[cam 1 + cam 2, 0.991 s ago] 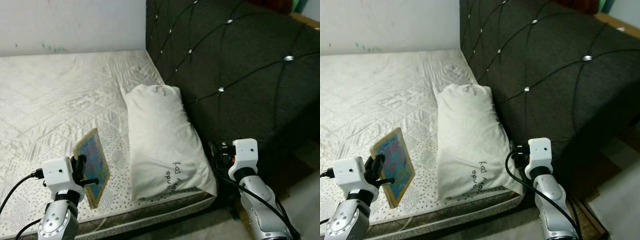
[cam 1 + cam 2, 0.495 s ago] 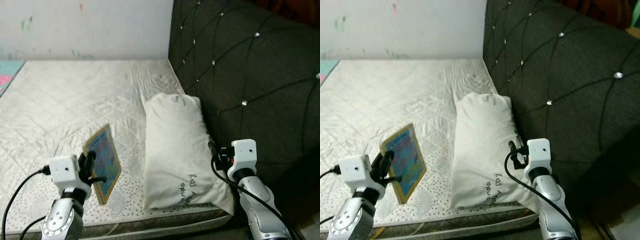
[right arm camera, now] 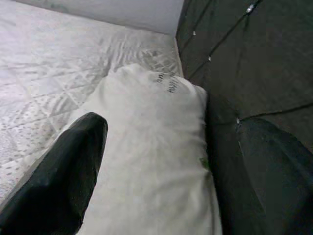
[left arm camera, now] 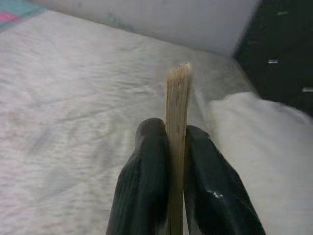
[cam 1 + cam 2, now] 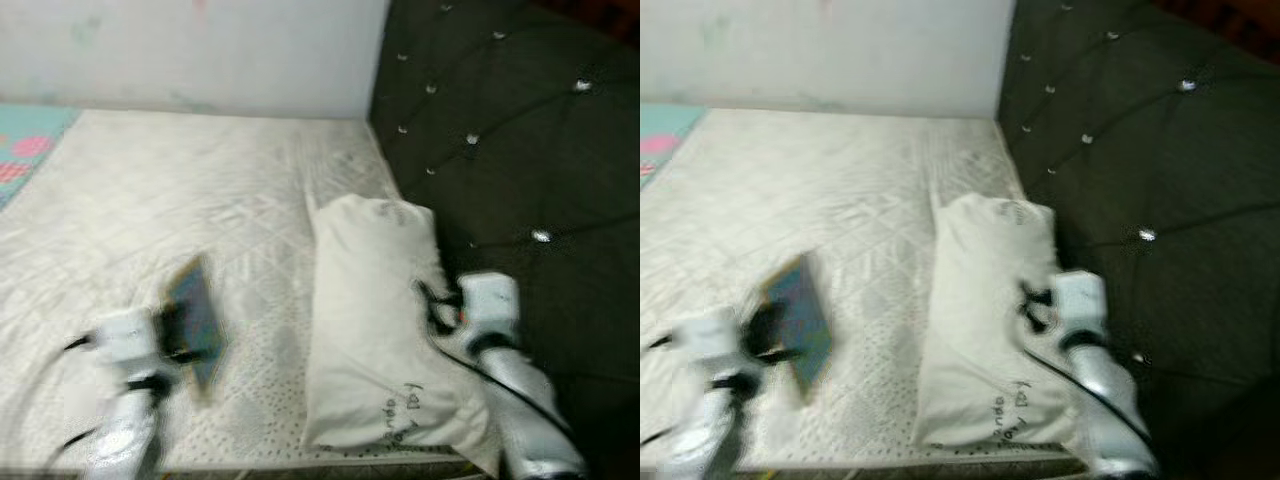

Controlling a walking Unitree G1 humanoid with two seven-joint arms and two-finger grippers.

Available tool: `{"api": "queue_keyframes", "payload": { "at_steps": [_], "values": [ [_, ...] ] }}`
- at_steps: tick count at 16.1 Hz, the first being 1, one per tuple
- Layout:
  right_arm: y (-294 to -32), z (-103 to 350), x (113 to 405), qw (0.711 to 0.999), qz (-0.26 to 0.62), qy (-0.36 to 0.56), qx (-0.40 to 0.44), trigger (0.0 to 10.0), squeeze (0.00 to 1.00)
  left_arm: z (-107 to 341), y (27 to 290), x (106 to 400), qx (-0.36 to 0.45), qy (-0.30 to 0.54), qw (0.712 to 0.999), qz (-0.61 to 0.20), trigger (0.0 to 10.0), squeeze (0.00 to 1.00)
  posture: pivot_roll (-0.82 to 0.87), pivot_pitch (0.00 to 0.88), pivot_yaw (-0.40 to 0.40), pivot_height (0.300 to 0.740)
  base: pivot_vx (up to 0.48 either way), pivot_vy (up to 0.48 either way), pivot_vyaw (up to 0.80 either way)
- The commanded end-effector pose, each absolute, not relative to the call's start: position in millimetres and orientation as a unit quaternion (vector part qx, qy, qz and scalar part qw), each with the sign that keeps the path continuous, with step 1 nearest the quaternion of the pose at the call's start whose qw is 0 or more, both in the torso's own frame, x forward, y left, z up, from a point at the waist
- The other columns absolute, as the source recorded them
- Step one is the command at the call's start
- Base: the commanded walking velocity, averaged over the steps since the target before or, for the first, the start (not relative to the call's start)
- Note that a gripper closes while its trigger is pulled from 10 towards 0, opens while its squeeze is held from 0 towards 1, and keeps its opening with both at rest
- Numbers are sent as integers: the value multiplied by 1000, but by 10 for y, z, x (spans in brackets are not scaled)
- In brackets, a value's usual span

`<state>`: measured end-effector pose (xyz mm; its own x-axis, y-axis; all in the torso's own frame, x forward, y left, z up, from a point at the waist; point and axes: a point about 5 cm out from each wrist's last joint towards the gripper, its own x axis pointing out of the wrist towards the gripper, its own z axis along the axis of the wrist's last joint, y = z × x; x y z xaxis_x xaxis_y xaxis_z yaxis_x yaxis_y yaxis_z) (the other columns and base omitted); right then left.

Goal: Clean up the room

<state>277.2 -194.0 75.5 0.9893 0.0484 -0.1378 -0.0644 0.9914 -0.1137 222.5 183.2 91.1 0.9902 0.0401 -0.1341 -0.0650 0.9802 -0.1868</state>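
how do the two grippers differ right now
The left gripper is shut on a thin wooden-edged board, held above the mattress. The right gripper is open and holds nothing, its fingers spread over the white pillow. Both have black fingers.

Our left gripper is raised in front, fingers clamped together; our right gripper is raised too, fingers spread wide.
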Motion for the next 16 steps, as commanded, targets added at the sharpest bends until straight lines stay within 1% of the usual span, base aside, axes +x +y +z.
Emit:
{"api": "queue_keyframes", "payload": {
  "at_steps": [1,7,16],
  "values": [
    [-1875,801,2806,996,37,59,-56,10000,0,965,1908,2217,-89,56,994,37,10000,0,-58,0,-21,740,0,0,0],
    [-1872,797,2809,996,38,60,-55,10000,0,967,1878,2222,-105,59,992,34,10000,0,-57,0,-23,740,0,0,0],
    [-1865,800,2822,996,42,60,-57,10000,0,964,1870,2224,-109,59,992,28,10000,0,-57,0,-26,740,0,442,0]
  ]
}}
